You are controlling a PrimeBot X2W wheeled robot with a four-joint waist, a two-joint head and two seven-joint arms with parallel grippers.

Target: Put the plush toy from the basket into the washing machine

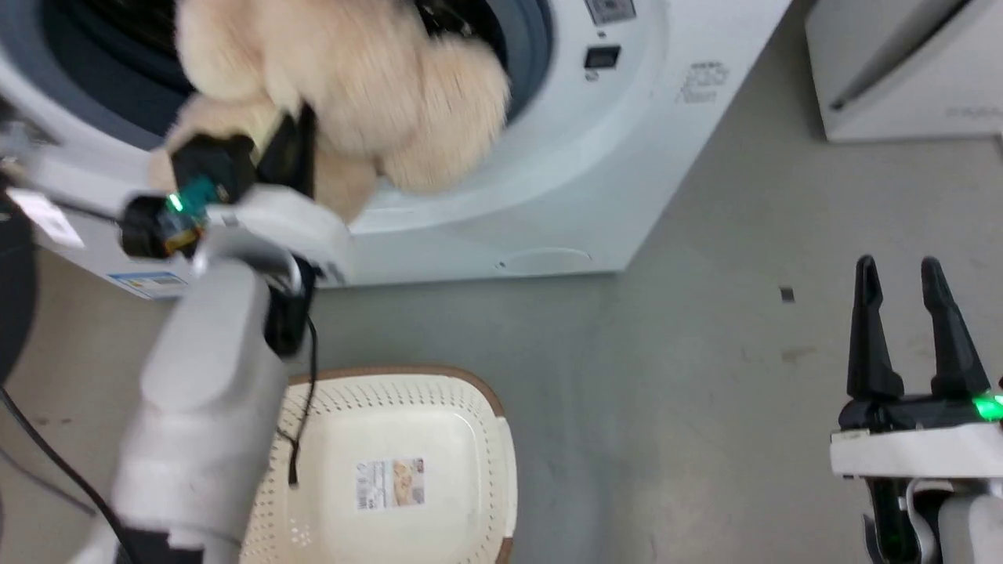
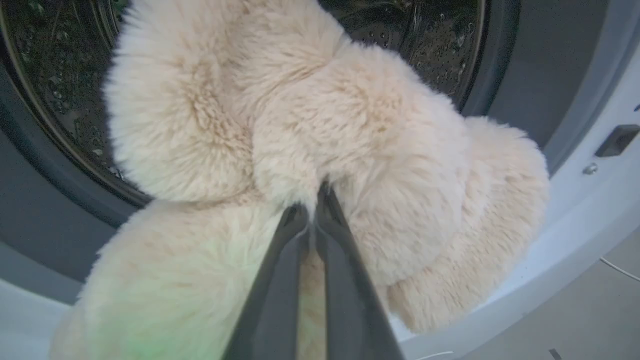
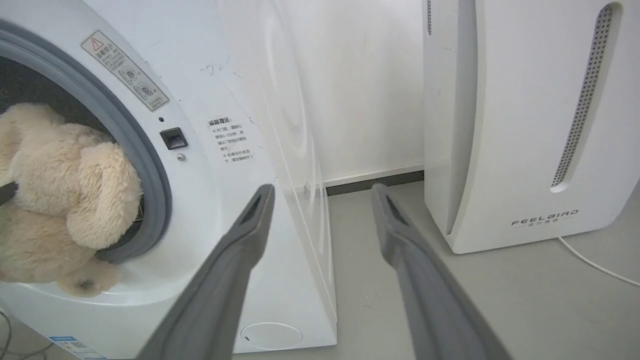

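The fluffy cream-beige plush toy point(image 1: 368, 86) hangs at the porthole of the white washing machine point(image 1: 595, 157), partly over the grey gasket point(image 3: 150, 165) and partly outside it. My left gripper point(image 2: 312, 202) is shut on the plush toy's fur, its fingertips buried in it in front of the steel drum point(image 2: 55, 75). From the right wrist view the plush toy point(image 3: 65, 200) sticks out of the opening. The cream-white basket point(image 1: 470, 439) lies on the floor below with its label sticker showing and nothing in it. My right gripper point(image 1: 909, 274) stands open at the lower right, holding nothing.
A plain white appliance marked FEELBAIRD point(image 3: 530, 125) stands to the right of the washer, with a strip of grey floor point(image 3: 360, 250) between them. A white cable point(image 3: 595, 262) runs along the floor beside it. A black cable point(image 1: 47, 462) trails at the left.
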